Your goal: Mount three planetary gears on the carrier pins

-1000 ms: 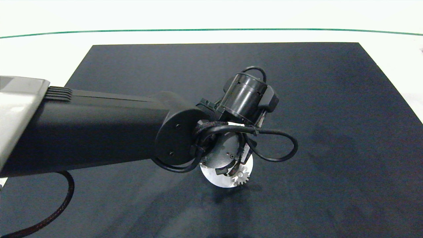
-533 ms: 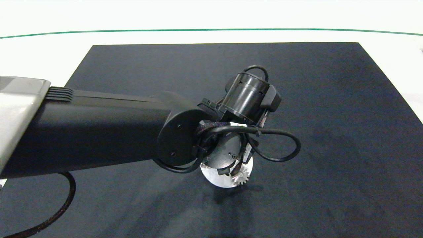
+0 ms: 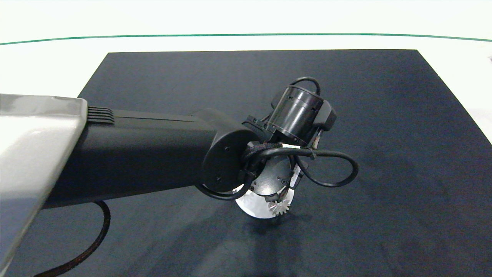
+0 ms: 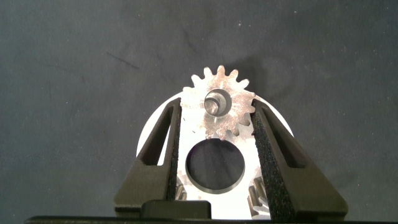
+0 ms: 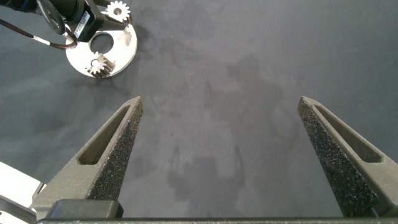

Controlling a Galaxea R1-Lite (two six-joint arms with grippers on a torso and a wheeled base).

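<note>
Planetary gears are going onto the white disc (image 3: 251,206); from above, the left gripper (image 3: 277,199) is hanging over one gear (image 3: 279,208). Its wrist camera is showing spread fingers (image 4: 272,158) flanking that gear, not yet seated on a pin (image 4: 216,102): lining it up seems wisest. Right gripper (image 5: 221,152), gaping, is idling well apart.

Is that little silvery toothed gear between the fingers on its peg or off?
Off: the grey peg shows off-centre below the gear's centre hole.

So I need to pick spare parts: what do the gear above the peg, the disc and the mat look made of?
Gear: likely bare metal, silvery with mottled glints. Disc: smooth, flat white, plastic or painted metal, hard to say. Mat: dark, matte, faintly grainy, perhaps felt or foam.
</note>
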